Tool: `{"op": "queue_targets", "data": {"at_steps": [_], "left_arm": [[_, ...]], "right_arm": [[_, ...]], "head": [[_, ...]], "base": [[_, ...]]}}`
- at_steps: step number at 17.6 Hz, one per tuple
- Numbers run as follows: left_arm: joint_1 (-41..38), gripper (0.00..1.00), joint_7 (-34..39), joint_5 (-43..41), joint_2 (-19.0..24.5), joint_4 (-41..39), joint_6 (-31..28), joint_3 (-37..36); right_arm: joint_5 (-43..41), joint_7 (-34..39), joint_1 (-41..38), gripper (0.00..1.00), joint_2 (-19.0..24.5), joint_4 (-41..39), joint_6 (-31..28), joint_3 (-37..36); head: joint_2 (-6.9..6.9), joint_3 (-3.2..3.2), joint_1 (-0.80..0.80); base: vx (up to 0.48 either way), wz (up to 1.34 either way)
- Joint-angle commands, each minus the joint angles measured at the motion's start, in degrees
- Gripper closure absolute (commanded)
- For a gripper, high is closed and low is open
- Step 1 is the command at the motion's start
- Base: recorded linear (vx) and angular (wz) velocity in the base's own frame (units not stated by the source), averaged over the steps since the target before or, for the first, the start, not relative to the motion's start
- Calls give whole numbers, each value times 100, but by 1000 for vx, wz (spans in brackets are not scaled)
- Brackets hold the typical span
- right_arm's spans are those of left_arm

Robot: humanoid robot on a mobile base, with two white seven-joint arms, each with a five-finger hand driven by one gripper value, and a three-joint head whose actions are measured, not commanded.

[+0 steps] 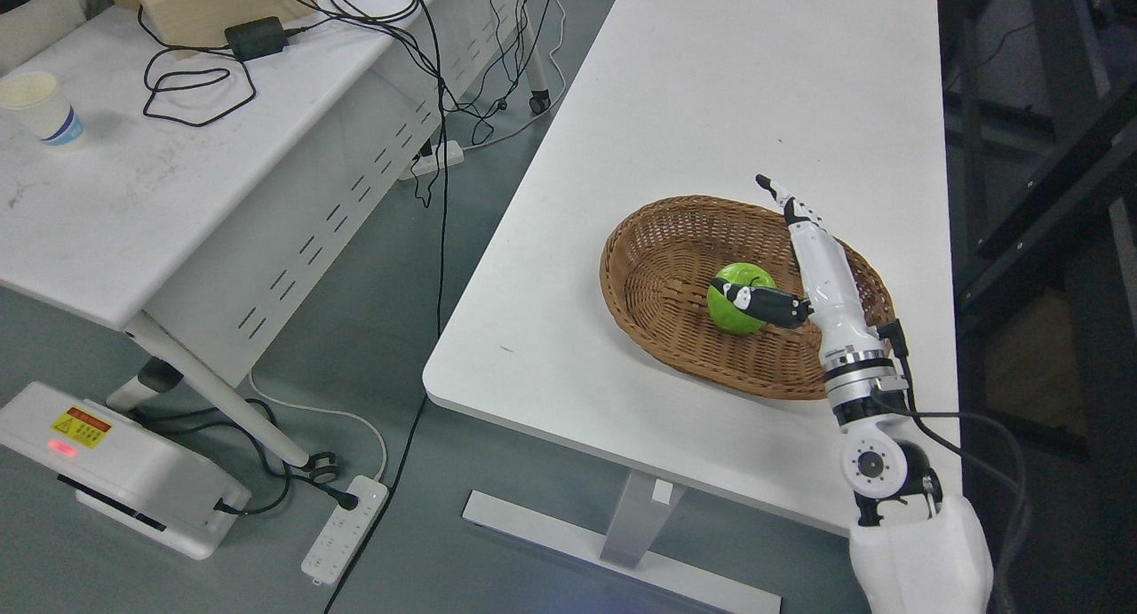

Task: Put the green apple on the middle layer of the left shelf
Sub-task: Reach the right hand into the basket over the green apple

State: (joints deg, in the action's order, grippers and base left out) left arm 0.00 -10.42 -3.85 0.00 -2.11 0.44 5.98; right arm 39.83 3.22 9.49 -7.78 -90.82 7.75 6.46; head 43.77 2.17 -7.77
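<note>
The green apple (735,299) is seen lying inside the wicker basket (657,267), towards the middle of its floor and a little to the right. It is touched on its right side by the black thumb (766,302) of the right hand (804,259), which is laid across the fruit's upper right face. The remaining fingers (782,198) are held out straight, pointing away over the far rim of the basket, so the hand is spread rather than closed, and the apple is not gripped. The hand is turned edge-on, with its white back facing right.

The right arm is brought in from the lower right corner, its silver wrist ring and black cable being seen above the near right rim of the basket. The left arm is not shown.

The basket is set on a white table (711,90), near its front right part. To the left, across a strip of grey floor, a second white desk (178,179) is placed; on it a paper cup (40,106), a black power adapter (255,37) and looped black cables are found. On the floor below, a white power strip (345,530) and a white box (124,467) with a red-lit label are seen.
</note>
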Motion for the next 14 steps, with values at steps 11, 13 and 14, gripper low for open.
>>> {"op": "queue_targets", "data": {"at_steps": [11,13,14], "left_arm": [[123,0,-4,-2,100,0,0,0],[123,0,-4,-2,100,0,0,0],[123,0,-4,-2,100,0,0,0]], "right_arm": [[913,-23,782,8,-856,1892,227,1349],[922,-23,791,8,-891,2051,262,1437],[913,-23,800,8,-926,2086,262,1481]], "head": [[0,0,0],[0,0,0],[0,0,0]], "base": [[0,0],[0,0],[0,0]]}}
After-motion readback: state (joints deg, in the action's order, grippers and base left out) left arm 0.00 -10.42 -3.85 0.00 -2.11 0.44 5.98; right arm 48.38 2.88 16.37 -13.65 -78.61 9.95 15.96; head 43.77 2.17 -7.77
